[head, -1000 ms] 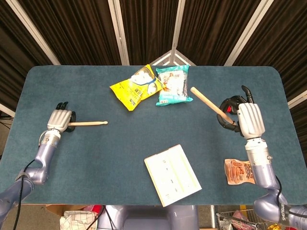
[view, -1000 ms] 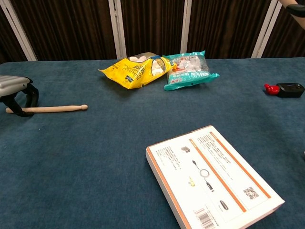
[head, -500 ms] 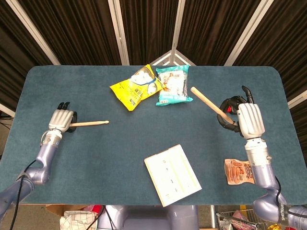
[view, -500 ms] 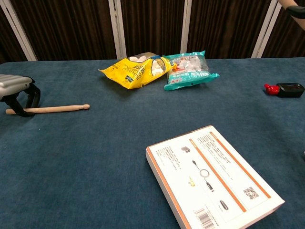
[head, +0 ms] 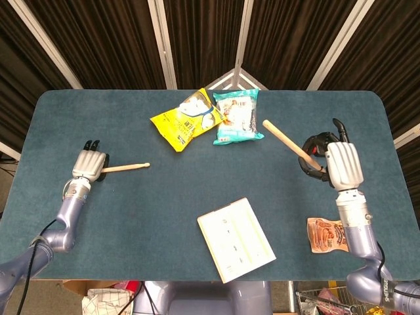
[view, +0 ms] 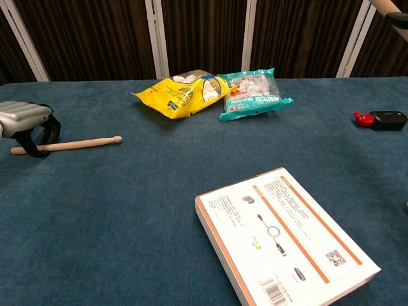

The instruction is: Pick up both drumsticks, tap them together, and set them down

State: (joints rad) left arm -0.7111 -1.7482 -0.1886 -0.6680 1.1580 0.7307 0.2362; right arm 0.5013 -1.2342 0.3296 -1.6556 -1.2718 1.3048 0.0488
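Note:
One wooden drumstick [head: 126, 167] [view: 76, 144] lies at the left of the blue table, tip pointing right. My left hand [head: 90, 164] [view: 27, 128] grips its butt end, fingers curled over it. The other drumstick [head: 287, 142] is raised above the table at the right, slanting up to the left, held at its lower end by my right hand [head: 335, 164]. In the chest view only a sliver of that stick [view: 390, 6] shows at the top right corner, and most of the right hand is out of frame.
A yellow snack bag [head: 185, 119] [view: 178, 94] and a teal snack bag [head: 236, 115] [view: 254, 94] lie at the back centre. A white box [head: 235, 239] [view: 285, 236] sits near the front edge. A small orange packet [head: 324, 234] lies by my right forearm. A black and red object [view: 382, 118] rests at the right.
My left hand has shifted slightly right and forward with its drumstick, whose tip has swung a little toward the back. The right hand and its stick have barely moved.

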